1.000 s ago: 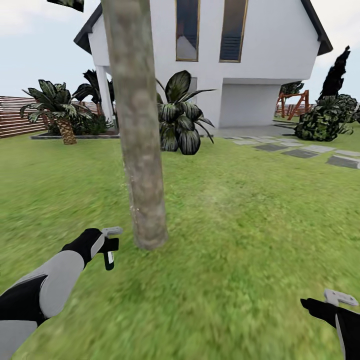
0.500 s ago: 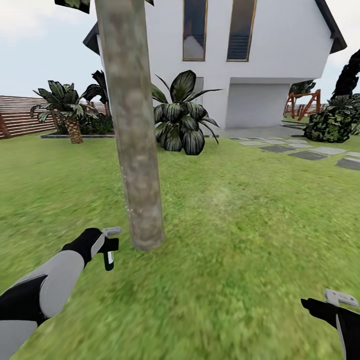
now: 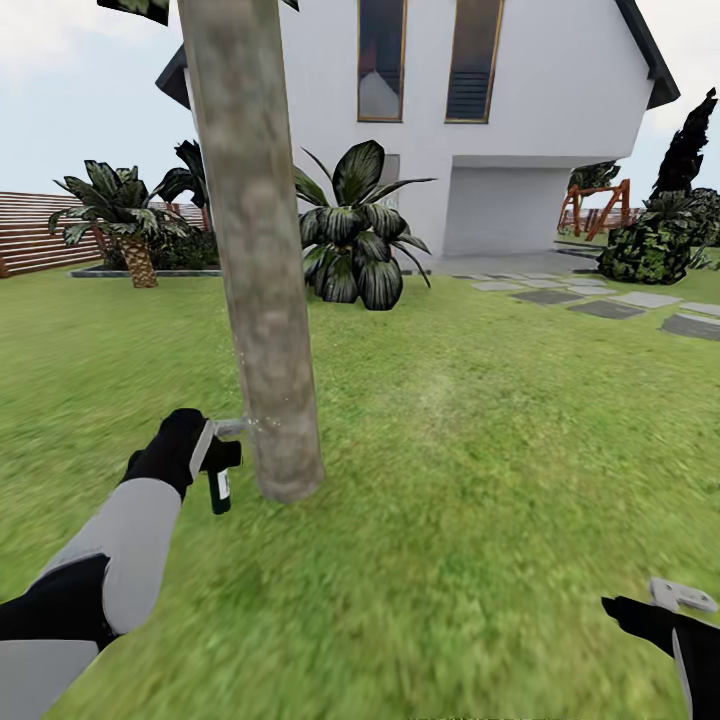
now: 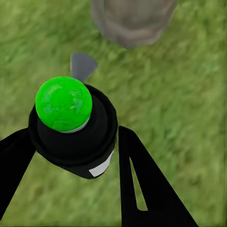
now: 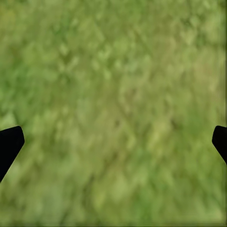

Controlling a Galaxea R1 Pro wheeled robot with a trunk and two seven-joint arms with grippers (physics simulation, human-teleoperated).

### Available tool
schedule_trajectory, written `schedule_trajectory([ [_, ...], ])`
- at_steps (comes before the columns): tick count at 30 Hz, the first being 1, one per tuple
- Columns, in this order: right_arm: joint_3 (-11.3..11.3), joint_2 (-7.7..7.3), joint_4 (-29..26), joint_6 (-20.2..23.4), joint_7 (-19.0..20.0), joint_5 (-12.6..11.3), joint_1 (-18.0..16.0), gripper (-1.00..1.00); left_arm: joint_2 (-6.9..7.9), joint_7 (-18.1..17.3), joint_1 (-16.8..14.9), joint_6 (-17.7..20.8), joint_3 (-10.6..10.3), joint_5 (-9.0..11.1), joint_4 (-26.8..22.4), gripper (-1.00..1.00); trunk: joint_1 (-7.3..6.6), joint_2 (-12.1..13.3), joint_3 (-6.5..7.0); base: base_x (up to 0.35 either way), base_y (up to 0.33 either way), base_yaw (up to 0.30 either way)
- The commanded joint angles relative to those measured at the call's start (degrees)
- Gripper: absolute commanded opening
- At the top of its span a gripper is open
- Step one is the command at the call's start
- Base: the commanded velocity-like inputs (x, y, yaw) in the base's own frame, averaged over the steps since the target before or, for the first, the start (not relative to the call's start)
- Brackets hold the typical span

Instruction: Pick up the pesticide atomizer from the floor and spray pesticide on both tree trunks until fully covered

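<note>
- Left gripper closed around the pesticide atomizer, held just beside the foot of the tree trunk, above the grass.
- Green dot on the atomizer's top between dark fingers.
- Right gripper low over the grass, fingers spread wide, holding nothing.
- White house beyond.

Home garden: lawn, white house, slatted fence.

- The left arm has a pale grey forearm shell between black sections.
- The right arm is black, with a grey edge.
- The fingers are flat, black.
</note>
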Motion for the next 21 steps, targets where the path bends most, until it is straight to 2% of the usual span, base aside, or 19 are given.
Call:
schedule_trajectory([
  [1, -0.16, 0.01, -0.08, 0.17, 0.50, 0.61, -0.06, 1.00, -0.08, -0.19, -0.06, 0.94, 0.22, -0.19, -1.88, -1.00, -0.01, -0.02, -0.06, 0.000, 0.000, -0.011],
  [5, -0.16, -0.06, -0.08, 0.17, 0.42, 0.61, -0.07, 1.00, -0.13, -0.19, -1.50, 1.34, 0.22, -0.24, -2.74, -1.00, -0.01, -0.02, -0.06, 0.000, 0.000, -0.002],
  [21, -0.25, -0.33, -0.09, 0.17, 0.39, 0.61, -0.06, 1.00, -0.28, -0.19, -13.87, 1.83, 0.22, 0.02, -2.30, -1.00, -0.01, -0.02, -0.06, 0.000, 0.000, 0.000],
])
